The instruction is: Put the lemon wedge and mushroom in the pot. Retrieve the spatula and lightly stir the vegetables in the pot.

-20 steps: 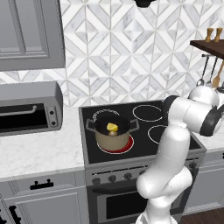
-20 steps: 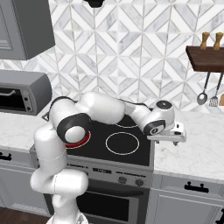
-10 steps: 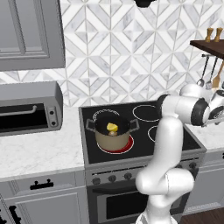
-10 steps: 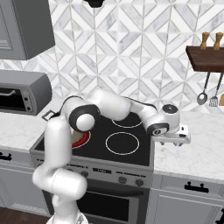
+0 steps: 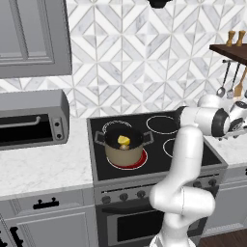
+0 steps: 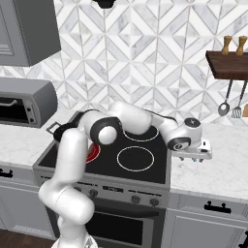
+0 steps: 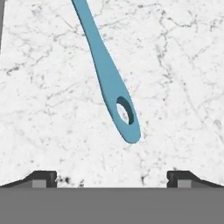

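Note:
The pot stands on the stove's front left burner, which glows red. The bright yellow lemon wedge lies inside it. I can make out the mushroom in the pot's dark inside. The light teal-blue spatula lies flat on the white marble counter; the end of its handle, with a hole in it, points toward my fingertips. My gripper hovers just above that counter, open, with the handle's end ahead of the gap and nothing between the fingers. From the base, the gripper hangs over the counter right of the stove, with the arm stretched across the cooktop.
The black cooktop has free burners at right. A toaster oven sits on the left counter. A silver spoon and other utensils hang under a wooden shelf behind the right counter.
The arm has stretched further to the right, carrying the hand away from the stove and out over the right counter. The jaws stayed open. The pot and the lemon wedge have not moved.

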Motion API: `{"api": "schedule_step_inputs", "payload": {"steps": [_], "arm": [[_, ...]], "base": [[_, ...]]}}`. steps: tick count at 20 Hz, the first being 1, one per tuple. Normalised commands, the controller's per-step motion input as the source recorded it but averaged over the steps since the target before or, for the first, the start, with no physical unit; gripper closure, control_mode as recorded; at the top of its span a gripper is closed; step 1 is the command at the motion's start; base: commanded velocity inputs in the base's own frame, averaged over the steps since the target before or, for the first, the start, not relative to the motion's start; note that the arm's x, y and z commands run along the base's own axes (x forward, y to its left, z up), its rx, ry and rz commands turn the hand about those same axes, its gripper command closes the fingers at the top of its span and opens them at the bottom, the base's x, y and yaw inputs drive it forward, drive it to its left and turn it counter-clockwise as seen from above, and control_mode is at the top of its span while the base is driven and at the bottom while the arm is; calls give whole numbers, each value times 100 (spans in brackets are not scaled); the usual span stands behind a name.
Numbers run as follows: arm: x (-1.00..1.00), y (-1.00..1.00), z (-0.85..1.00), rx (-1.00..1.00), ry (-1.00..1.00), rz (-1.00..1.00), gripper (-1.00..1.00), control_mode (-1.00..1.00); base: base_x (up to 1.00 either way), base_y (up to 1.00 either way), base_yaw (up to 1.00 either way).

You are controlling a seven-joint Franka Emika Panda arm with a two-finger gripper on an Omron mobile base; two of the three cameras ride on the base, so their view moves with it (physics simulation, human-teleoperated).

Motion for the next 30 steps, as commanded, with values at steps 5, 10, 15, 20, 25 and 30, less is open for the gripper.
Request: {"api": "schedule_step_inputs", "payload": {"steps": [5, 10, 15, 20, 25, 30], "arm": [[28, -2, -19, 0, 0, 0, -100, -100], [8, -6, -19, 0, 0, 0, -100, -100], [19, -10, -14, 0, 0, 2, -100, -100], [21, -12, -9, 0, 0, 4, -100, -100], [12, -2, -32, 0, 0, 5, -100, -100], [3, 8, -55, -1, 0, 5, 100, -100]], "base": [[0, 0, 0], [0, 0, 0], [0, 0, 0], [0, 0, 0], [0, 0, 0], [0, 0, 0]]}}
